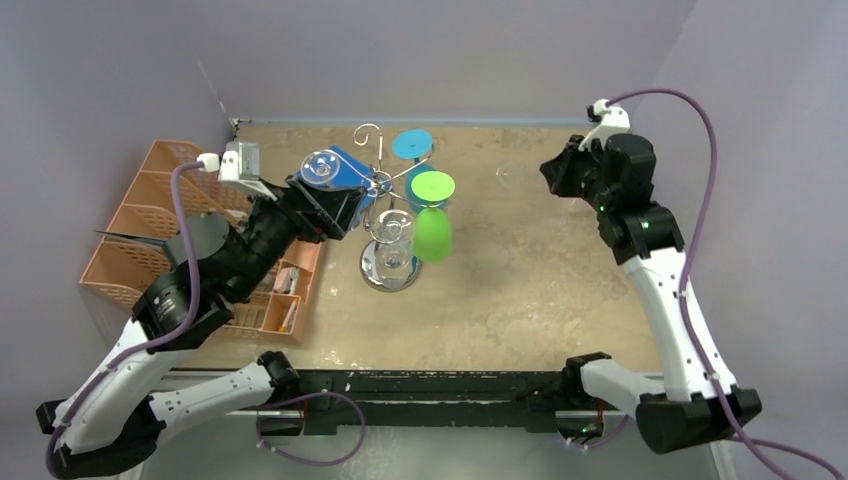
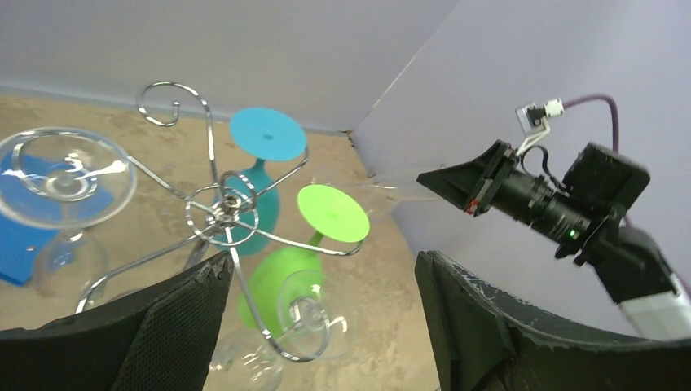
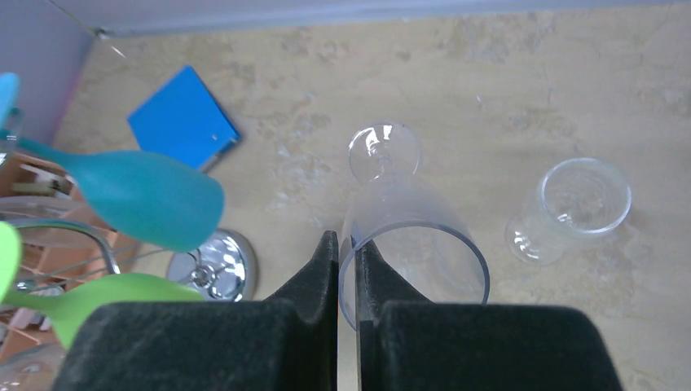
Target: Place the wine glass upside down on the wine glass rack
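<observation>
Now the clear wine glass [image 3: 407, 236] is over on the right side of the table [image 1: 520, 290], well apart from the wine glass rack [image 1: 385, 185], and the right gripper [image 3: 346, 244] has it: jaws pressed together on the rim, one finger inside the bowl and one outside, with the foot pointing away from the wrist camera. Whether that foot touches the tabletop, I can't tell. Across at the rack, the chrome post stands upright on its round shiny base, scroll arms spread on top, and it carries company: a teal glass [image 1: 412, 148] on the far side, a green glass [image 1: 432, 232] beside it nearer to us, and a hanging clear glass [image 2: 67, 175] on the left arm, all bowl-down. The left gripper [image 1: 345, 205] hovers right at the rack's left side, jaws spread wide, gripping nothing. Further out, a blue flat pad [image 3: 183, 118] lies on the table behind the rack's left arm, another clear glass [image 3: 570, 204] sits on the tabletop to the right of the held one, and an orange plastic organiser [image 1: 150, 205] sits at the far left edge.
</observation>
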Motion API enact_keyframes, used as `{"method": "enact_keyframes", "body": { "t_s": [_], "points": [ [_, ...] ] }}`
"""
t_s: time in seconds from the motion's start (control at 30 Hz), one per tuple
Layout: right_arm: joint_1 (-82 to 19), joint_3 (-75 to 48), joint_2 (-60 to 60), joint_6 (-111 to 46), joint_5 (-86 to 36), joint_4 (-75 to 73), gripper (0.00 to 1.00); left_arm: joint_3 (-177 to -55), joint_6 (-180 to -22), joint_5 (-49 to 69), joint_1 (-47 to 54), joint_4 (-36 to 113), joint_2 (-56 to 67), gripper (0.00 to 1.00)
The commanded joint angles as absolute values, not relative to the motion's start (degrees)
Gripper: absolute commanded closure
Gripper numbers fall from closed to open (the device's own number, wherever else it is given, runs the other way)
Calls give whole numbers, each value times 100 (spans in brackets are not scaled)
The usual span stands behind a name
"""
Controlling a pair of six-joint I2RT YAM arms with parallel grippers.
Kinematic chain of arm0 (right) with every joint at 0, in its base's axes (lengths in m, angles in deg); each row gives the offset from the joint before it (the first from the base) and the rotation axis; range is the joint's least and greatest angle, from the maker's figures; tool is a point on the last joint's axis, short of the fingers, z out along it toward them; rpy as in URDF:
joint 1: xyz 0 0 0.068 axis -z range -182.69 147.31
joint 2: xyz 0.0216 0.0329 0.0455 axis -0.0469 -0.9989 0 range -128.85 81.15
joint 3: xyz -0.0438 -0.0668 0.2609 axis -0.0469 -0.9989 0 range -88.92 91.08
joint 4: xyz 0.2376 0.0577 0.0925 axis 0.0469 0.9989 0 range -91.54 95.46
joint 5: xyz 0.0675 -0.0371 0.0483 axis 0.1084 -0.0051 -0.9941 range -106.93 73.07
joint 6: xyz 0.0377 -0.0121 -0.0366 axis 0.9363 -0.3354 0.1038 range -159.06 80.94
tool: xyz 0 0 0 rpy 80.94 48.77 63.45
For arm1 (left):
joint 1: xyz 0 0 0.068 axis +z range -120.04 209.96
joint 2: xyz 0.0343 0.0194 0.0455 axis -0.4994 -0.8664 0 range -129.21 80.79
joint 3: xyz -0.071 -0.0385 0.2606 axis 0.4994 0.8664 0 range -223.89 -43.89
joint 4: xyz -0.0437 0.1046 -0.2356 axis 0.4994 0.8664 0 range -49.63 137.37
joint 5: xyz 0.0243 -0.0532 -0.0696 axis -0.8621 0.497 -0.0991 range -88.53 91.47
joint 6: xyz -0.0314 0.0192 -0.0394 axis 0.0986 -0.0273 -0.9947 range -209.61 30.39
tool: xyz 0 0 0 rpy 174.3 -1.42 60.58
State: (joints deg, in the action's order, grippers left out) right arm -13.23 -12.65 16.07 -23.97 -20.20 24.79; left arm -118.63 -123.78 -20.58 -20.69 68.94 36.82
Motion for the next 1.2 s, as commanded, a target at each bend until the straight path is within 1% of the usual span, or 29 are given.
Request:
{"method": "enact_keyframes", "body": {
  "t_s": [0.0,0.2,0.27,0.37,0.53,0.67,0.8,0.87,1.03,1.1,1.17],
  "points": [
    [-1325,-1648,2320,-1972,-2215,1138,100,-12178,-13104,-1729,-2075,6131,3379,19],
    [-1323,-2159,3165,-1574,-2635,-198,100,-12224,-13617,-1251,-2078,5064,2846,19],
    [-1323,-2482,3484,-1615,-2640,-889,100,-12447,-13724,-1205,-2080,4935,2563,19],
    [-1324,-2721,3812,-1743,-2546,-1368,100,-12980,-13800,-1076,-2079,4970,2071,19],
    [-1323,-2888,4031,-1551,-2597,-2053,100,-13114,-14116,-889,-2075,4164,1505,19],
    [-1326,-2980,4140,-1433,-2821,-2553,100,-13674,-14183,-687,-2075,3911,893,19],
    [-1324,-3051,4226,-1260,-3089,-2925,100,-13955,-14388,-484,-2084,3364,287,20],
    [-1323,-3132,4247,-1111,-3200,-3180,100,-14129,-14481,-388,-2088,3194,-3,22],
    [-1325,-3208,4239,-723,-3463,-3607,100,-14800,-14453,-326,-2093,3282,-688,32],
    [-1323,-3268,4248,-594,-3511,-3730,100,-14853,-14492,-279,-2106,2981,-840,39],
    [-1324,-3363,4249,-476,-3493,-3894,100,-14880,-14593,-278,-2129,2724,-950,45]
  ]
}}
